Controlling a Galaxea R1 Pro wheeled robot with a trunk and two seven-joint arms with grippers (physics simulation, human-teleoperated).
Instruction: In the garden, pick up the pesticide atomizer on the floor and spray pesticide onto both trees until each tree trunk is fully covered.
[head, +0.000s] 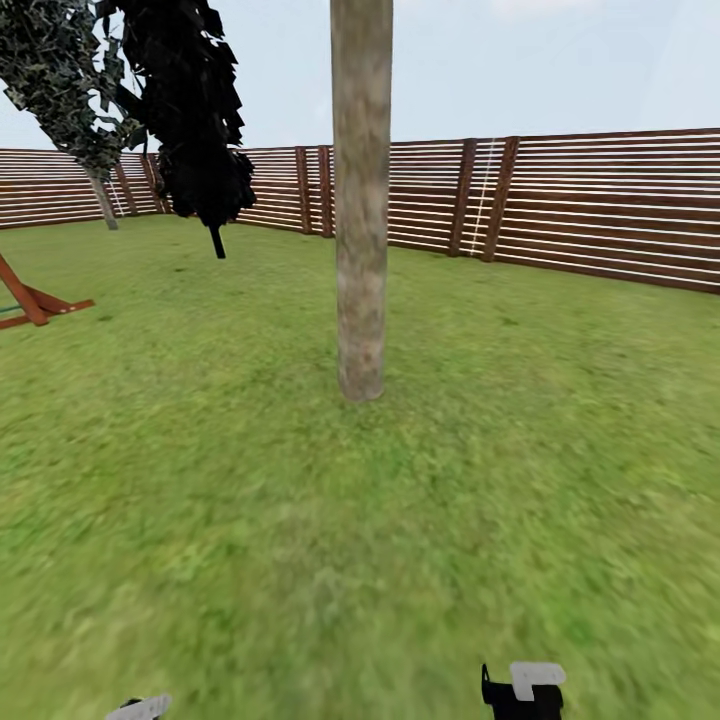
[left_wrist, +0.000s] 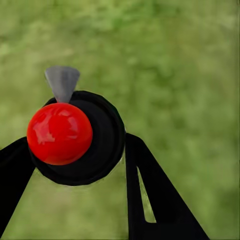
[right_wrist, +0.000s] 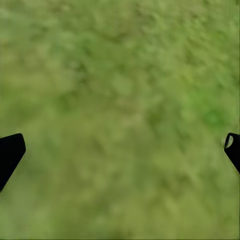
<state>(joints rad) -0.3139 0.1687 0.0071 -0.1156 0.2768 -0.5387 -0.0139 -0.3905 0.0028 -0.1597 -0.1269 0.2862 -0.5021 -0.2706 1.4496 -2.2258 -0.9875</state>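
My left gripper (left_wrist: 77, 142) is shut on the pesticide atomizer (left_wrist: 60, 132). I see the atomizer end-on: a glossy red top on a round black body, with a grey nozzle sticking out, held over grass. The right gripper (right_wrist: 120, 147) is open, with blurred lawn between its black fingertips (right_wrist: 10, 152). One tree trunk (head: 361, 220), thick and pale with mottled bark, stands straight ahead on the lawn a few steps away. A second tree (head: 62, 80) with dark green blocky leaves leans at the far left by the fence, on a thin-looking pale trunk (head: 103, 203).
A near-black tree (head: 195, 110) stands behind and left of the near trunk. An orange-brown wooden frame (head: 32, 300) sits at the left edge. A reddish slatted fence (head: 560, 205) rings the lawn. Part of my right arm (head: 525, 690) shows at the bottom edge.
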